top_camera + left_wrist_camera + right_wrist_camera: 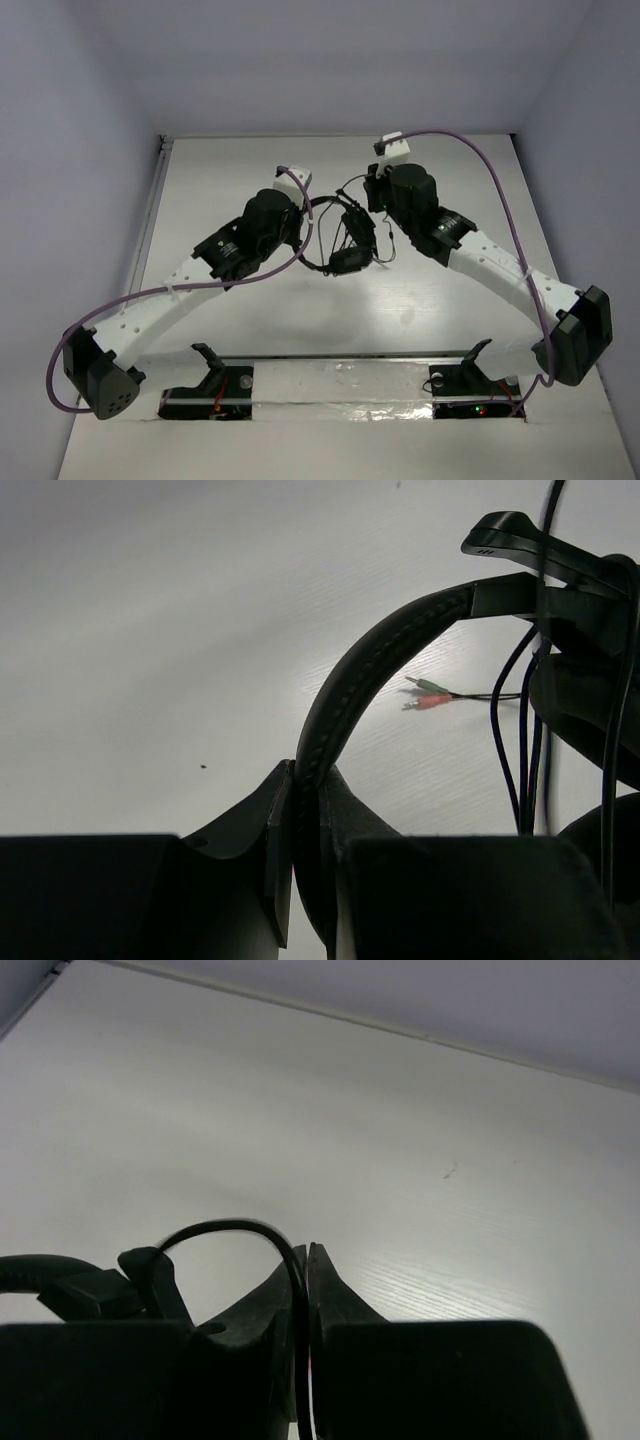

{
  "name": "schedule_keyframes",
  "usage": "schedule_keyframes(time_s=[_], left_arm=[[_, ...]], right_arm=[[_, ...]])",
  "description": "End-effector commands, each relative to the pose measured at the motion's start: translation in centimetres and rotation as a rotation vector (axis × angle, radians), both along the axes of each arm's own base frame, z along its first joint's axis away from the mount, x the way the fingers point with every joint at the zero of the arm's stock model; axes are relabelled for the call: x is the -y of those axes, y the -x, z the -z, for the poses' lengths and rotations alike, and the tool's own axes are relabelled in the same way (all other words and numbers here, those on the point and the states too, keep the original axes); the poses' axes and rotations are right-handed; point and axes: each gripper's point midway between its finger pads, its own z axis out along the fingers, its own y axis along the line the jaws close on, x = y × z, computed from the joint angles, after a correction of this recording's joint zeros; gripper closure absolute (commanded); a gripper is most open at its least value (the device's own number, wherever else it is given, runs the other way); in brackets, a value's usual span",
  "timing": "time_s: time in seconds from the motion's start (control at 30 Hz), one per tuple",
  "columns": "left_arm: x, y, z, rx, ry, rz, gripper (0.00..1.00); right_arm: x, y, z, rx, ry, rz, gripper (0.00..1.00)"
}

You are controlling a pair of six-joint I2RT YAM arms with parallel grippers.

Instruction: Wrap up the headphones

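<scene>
The left gripper [305, 780] had its jaws clamped on the headband [370, 660]; the right gripper [305, 1258] pinched the cable [230, 1226], jaws nearly together. The headphones [345, 245] sat between both arms, mid-tabletop [400, 320] (plugs [430, 695] lying farther right).

White table [300, 325], faintly grained, with a bright sheen across the middle. Bounded by pale walls [300, 60] at the far end and both sides. Carries a black left mount [215, 385] and right mount [462, 380] at the near edge, joined by a shiny strip [350, 372]. Bears two small plugs [428, 694], green and reddish, lying side by side at the end of a thin dark cable [485, 696]. Shows one dark speck [203, 767], well apart from the plugs, and a faint scuff [450, 1171].
</scene>
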Motion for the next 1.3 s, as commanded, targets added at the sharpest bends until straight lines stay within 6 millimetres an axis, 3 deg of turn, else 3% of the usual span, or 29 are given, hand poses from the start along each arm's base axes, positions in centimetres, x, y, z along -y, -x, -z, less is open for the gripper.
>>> schedule_keyframes(time_s=[0.0,0.03,0.1,0.13,0.3,0.4,0.53,0.7,0.73,0.87,0.93,1.07,1.13,1.2,1.27], left_arm=[[1.7,0.4,-7.3,0.113,0.219,0.048,1.0],[2.0,0.6,-7.8,0.113,0.236,0.065,1.0],[1.8,0.6,-9.0,0.126,0.259,0.064,1.0],[1.8,0.8,-9.5,0.132,0.272,0.07,1.0],[1.4,1.0,-12.0,0.162,0.309,0.072,1.0],[0.6,0.8,-12.8,0.176,0.284,0.041,1.0],[-0.4,0.2,-12.8,0.17,0.217,-0.006,1.0],[0.7,-0.2,-9.8,0.107,0.143,0.032,1.0],[0.7,-0.2,-8.8,0.087,0.127,0.031,1.0],[0.5,0.0,-10.4,0.121,0.195,0.041,1.0],[0.3,0.1,-12.0,0.143,0.229,0.041,1.0],[-0.6,0.2,-14.6,0.172,0.27,0.033,1.0],[-1.5,-0.2,-16.2,0.196,0.296,0.017,1.0],[-0.9,0.2,-17.6,0.198,0.349,0.084,1.0],[-0.5,0.4,-18.1,0.192,0.373,0.118,1.0]], right_arm=[[-1.2,0.3,-1.8,0.06,-0.134,-0.069,0.88],[-1.1,0.3,-1.5,0.055,-0.145,-0.081,0.83],[-1.8,0.8,-1.7,0.059,-0.191,-0.146,0.82],[-1.5,0.8,-0.7,0.044,-0.194,-0.151,0.82],[-2.4,1.9,-0.1,0.046,-0.295,-0.298,0.81],[-1.8,1.9,0.8,0.043,-0.342,-0.305,0.84],[0.6,2.0,-1.0,0.11,-0.404,-0.241,1.0],[2.8,0.2,-3.7,0.152,-0.407,-0.134,1.0],[2.8,-0.1,-6.1,0.186,-0.412,-0.134,1.0],[3.1,-0.6,-7.5,0.19,-0.391,-0.11,1.0],[2.2,-0.5,-6.2,0.154,-0.388,-0.153,1.0],[0.9,0.0,-0.5,0.064,-0.415,-0.202,1.0],[0.6,0.3,1.1,0.041,-0.427,-0.216,1.0],[-0.1,0.5,2.9,0.006,-0.435,-0.252,1.0],[-0.5,0.6,3.2,0.004,-0.447,-0.268,1.0]])
